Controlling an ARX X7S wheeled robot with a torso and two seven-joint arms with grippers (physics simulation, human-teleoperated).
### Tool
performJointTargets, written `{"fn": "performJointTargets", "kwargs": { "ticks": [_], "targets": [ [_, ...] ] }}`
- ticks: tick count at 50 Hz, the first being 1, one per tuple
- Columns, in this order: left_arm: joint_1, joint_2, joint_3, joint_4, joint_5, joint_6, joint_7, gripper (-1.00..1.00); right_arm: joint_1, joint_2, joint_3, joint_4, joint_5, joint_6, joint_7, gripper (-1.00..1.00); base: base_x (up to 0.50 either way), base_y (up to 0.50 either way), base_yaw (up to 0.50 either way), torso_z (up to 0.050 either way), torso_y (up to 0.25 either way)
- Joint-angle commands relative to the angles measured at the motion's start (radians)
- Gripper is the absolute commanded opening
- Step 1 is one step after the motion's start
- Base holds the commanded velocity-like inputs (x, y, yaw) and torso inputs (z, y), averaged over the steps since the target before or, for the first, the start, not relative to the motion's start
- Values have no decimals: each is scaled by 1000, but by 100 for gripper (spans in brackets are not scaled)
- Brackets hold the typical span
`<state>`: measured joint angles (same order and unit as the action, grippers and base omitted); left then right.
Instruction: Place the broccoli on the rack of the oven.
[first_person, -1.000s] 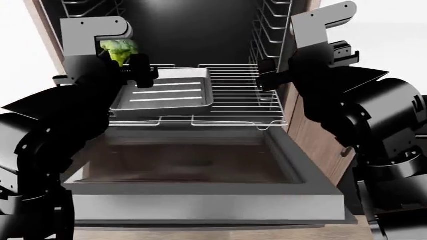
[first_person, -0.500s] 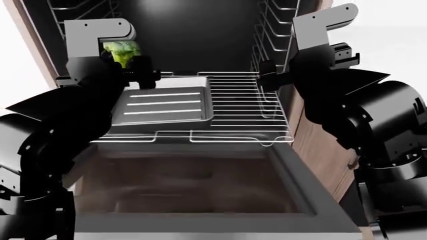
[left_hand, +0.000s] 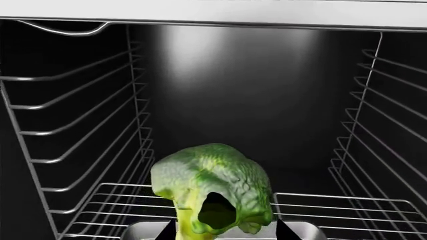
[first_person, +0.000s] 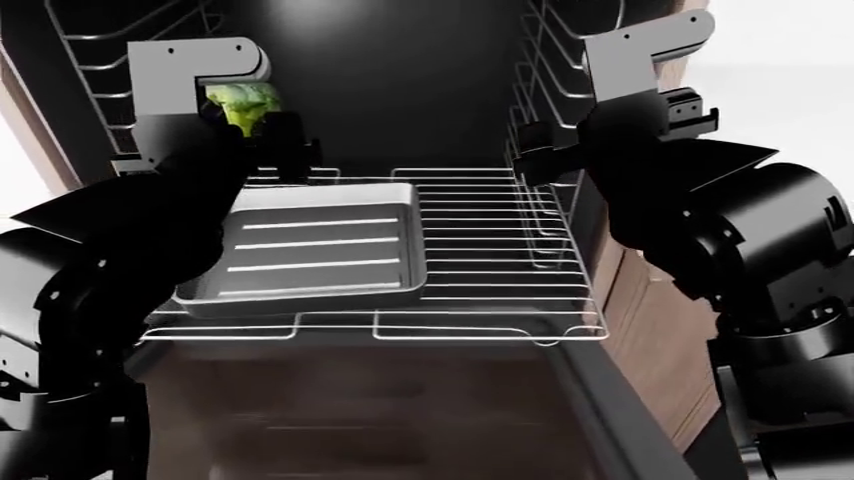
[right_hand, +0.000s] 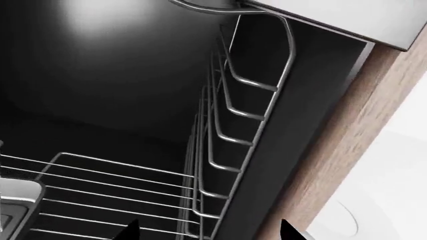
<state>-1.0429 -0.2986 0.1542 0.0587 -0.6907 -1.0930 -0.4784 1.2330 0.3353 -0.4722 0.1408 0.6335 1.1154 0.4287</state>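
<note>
The broccoli, a green floret on a yellow-green stem, is held in my left gripper, which is shut on it. It hangs above the far left corner of the rack, over the back of a grey baking tray. In the left wrist view the broccoli fills the space between the fingertips, with the rack below it. The rack is pulled out of the oven's black cavity. My right gripper is open and empty at the rack's right edge, near the side wall.
Wire ladder guides line the right wall and the left wall. The open glass door lies below the rack's front. Brown wood framing stands to the right. The right wrist view shows the rack and the guides.
In the head view the rack, tray and door have slid downward as the view shifted toward the oven. Both grippers keep their places in view, with the broccoli still held.
</note>
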Motion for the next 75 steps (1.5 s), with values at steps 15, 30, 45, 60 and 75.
{"fn": "performJointTargets", "kwargs": {
  "ticks": [15, 30, 45, 60, 75],
  "targets": [
    [2, -5, -3, 4, -15, 8, -13, -100, 4, 0, -1, -1, 8, -2, 2, 100, 125, 0, 0, 0, 1],
    [1, -7, 10, -5, -15, 10, -11, -100, -3, 3, 8, -9, 14, -3, 14, 100, 0, 0, 0, 0, 0],
    [14, 6, 47, -78, -7, 49, 37, -100, -11, 13, 13, -24, 21, 0, 20, 100, 0, 0, 0, 0, 1],
    [32, 11, 76, -120, 9, 82, 56, -100, -23, 25, 21, -47, 31, 7, 32, 100, 0, 0, 0, 0, 0],
    [41, 8, 97, -167, 22, 104, 73, -100, -27, 25, 19, -38, 32, -1, 33, 100, 0, 0, 0, 0, 1]
  ]
}}
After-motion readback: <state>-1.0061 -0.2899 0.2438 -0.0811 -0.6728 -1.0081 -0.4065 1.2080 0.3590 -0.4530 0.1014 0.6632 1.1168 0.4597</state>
